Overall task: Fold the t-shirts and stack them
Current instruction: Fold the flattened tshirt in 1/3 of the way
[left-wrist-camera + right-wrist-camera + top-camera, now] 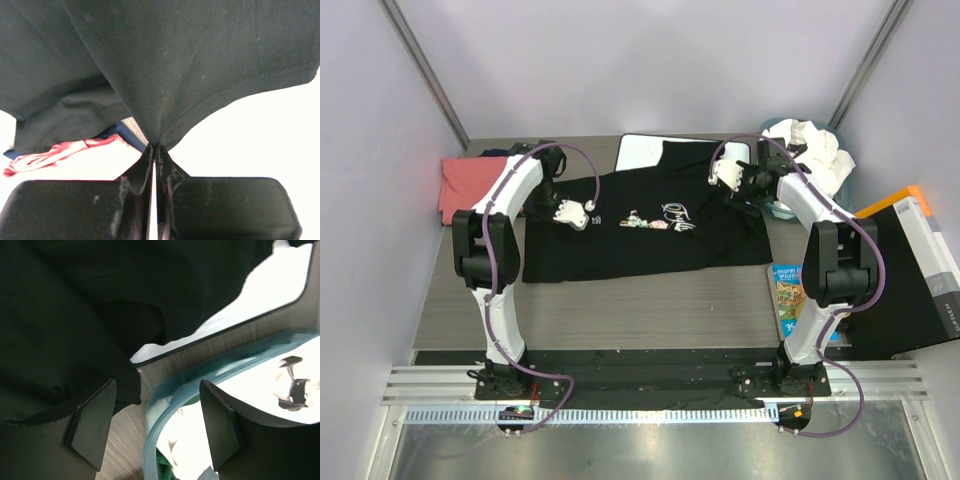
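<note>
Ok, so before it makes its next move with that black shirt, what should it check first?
1. Left tool gripping the black t-shirt: ok, shut on a pinch of cloth.
2. Right tool ready to grab: ok, open and holding nothing.
3. Right tool lined up on the shirt: not ok, cloth reaches only one side of the gap, and the basket rim lies below it.
4. Shirt spread print-up: ok.
5. Coral tee out of the way: ok, off to the left.
</note>
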Controlling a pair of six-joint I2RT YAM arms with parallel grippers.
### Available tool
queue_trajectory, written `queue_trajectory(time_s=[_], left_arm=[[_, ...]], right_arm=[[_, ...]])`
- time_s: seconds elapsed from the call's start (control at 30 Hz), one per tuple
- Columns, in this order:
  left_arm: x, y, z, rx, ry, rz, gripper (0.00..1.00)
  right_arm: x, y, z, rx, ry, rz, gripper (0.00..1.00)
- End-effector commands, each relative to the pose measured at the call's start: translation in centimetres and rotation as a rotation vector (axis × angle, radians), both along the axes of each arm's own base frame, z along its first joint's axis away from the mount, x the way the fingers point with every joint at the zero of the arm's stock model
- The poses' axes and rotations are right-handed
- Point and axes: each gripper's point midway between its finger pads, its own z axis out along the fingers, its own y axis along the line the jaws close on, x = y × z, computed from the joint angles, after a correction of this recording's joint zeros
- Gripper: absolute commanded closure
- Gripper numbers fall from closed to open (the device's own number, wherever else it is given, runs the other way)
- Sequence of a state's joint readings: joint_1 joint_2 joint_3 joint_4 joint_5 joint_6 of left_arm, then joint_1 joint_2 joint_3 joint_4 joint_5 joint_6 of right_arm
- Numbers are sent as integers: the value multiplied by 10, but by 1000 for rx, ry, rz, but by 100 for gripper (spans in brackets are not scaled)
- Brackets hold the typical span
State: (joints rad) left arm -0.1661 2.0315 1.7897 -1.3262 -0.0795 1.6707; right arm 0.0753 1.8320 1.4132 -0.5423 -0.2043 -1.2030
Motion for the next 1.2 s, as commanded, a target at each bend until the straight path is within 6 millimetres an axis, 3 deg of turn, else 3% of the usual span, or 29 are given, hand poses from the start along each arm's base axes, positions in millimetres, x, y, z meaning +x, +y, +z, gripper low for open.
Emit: queue_trajectory(time_s=[0.0,0.3,0.7,0.8,0.93,0.97,1.03,1.17], left_arm=[[-59,13,14,92,243,-1,100],[-59,18,17,159,256,4,100],[-58,26,17,235,263,2,100],[-59,26,18,241,263,2,100],[-59,28,19,253,263,8,100],[-60,29,19,256,265,7,100],[-59,29,20,261,262,11,100],[-57,32,20,285,251,13,100]], right_arm=[[-14,11,20,28,57,93,27],[-30,18,2,46,204,147,27],[-22,19,-22,41,244,140,30],[-14,19,-22,41,227,125,43],[-7,18,-18,34,205,118,83],[-6,18,-17,32,200,118,88],[-4,17,-13,26,186,122,95],[-3,17,-2,18,157,134,98]])
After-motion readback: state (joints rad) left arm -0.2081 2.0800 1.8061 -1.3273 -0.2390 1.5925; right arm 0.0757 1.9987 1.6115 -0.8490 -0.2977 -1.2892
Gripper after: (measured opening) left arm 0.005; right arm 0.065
